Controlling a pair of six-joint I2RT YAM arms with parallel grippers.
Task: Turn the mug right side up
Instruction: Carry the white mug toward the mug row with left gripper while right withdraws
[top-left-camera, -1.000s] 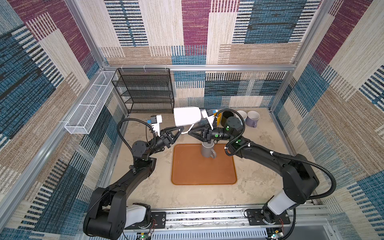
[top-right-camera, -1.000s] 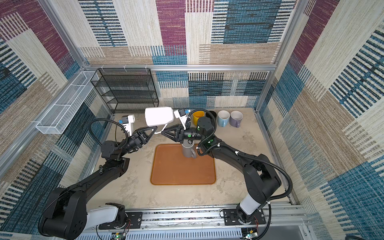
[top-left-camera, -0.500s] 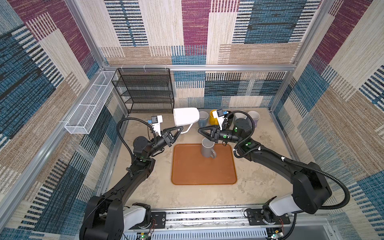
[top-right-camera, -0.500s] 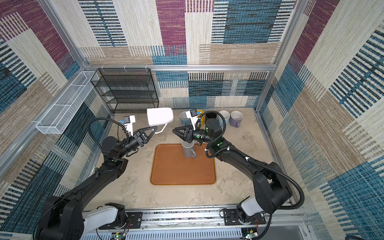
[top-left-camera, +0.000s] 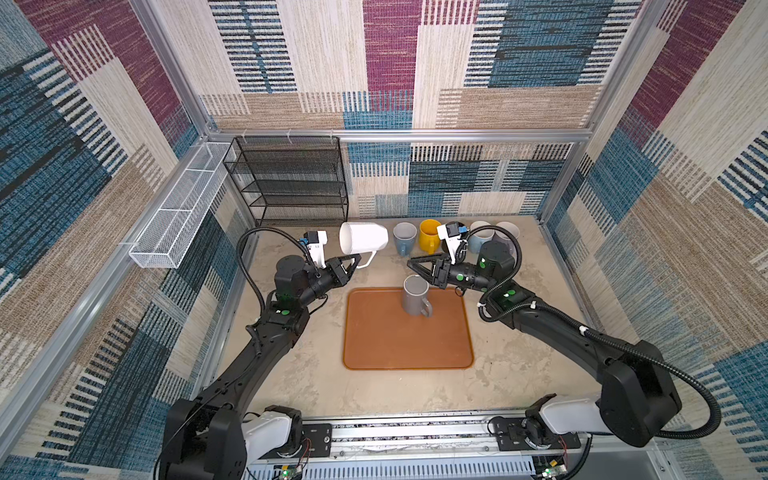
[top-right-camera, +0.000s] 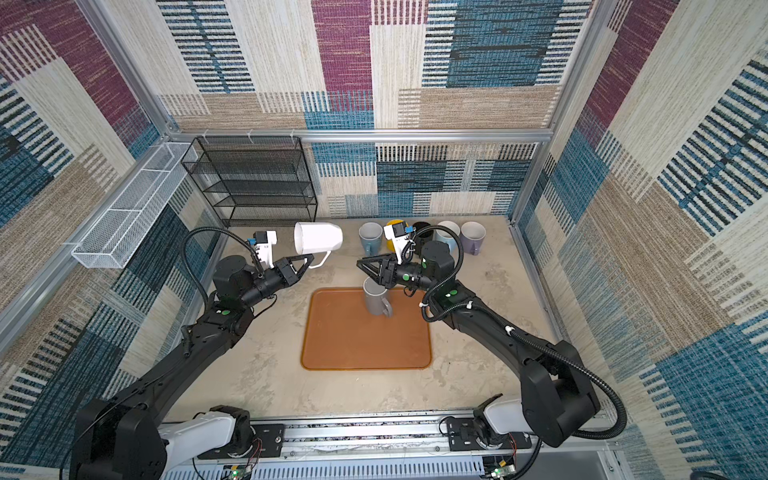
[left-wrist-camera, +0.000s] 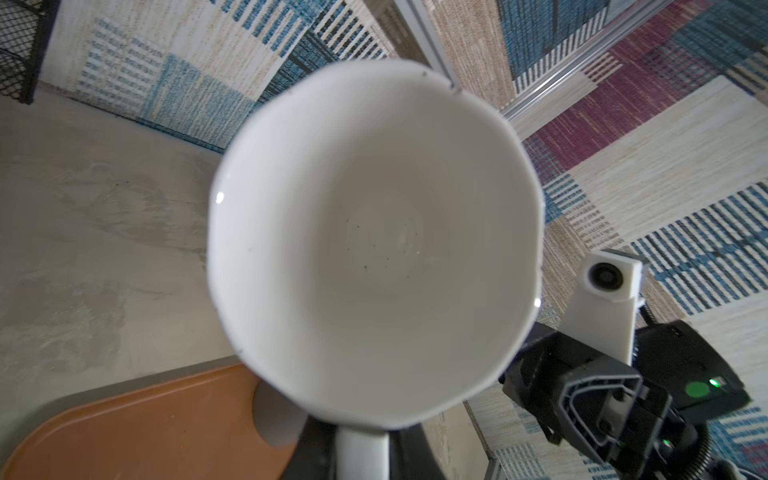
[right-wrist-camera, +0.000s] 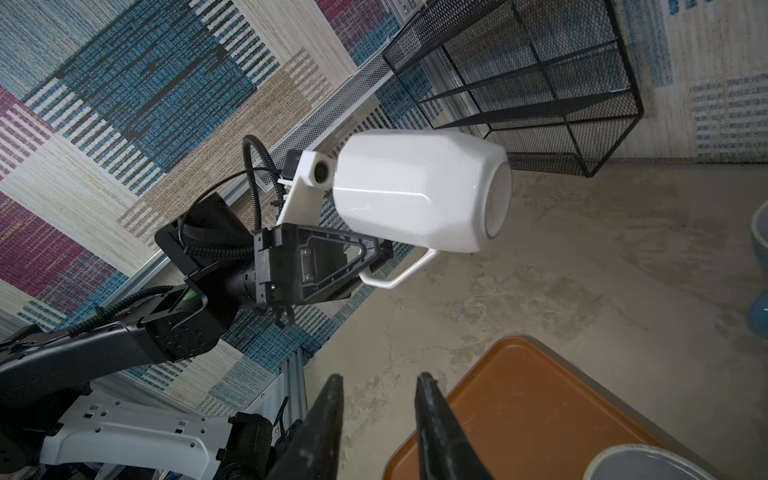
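White mug (top-left-camera: 363, 243): shown lifted clear of the table and lying on its side. The mouth faces back toward the left wrist and the base points away beyond the fingertips. It is neither inverted nor upright, so the turn is judged roughly half done.

Handle (right-wrist-camera: 399, 272): pinched between the left fingers. The body is carried on the camera side of those fingers, off the grip line, so that tipping the fingers downward could bring the mouth upward.

Left gripper (top-left-camera: 356, 262): clenched on the handle loop, with nothing else touched. Because the weight is hung to one side of a thin loop, some pivoting in the grip is judged possible.

Right gripper (top-left-camera: 410, 262): its fingers (right-wrist-camera: 328, 415) are parted a little, with nothing between them. The tips are pointed toward the left fingertips across a gap and well apart from the white mug. It is judged to be kept clear of the turn.

Grey mug (top-left-camera: 415, 296): stood mouth up on the tray, just beneath the right fingers and not touched by them.

Tray (top-left-camera: 407, 345): laid below the right fingers and inward of the left ones. Its bare area is judged the likely place for setting the white mug down.

Row of mugs (top-left-camera: 429, 235): lined up beyond both sets of fingertips against the back wall and judged not to be involved.
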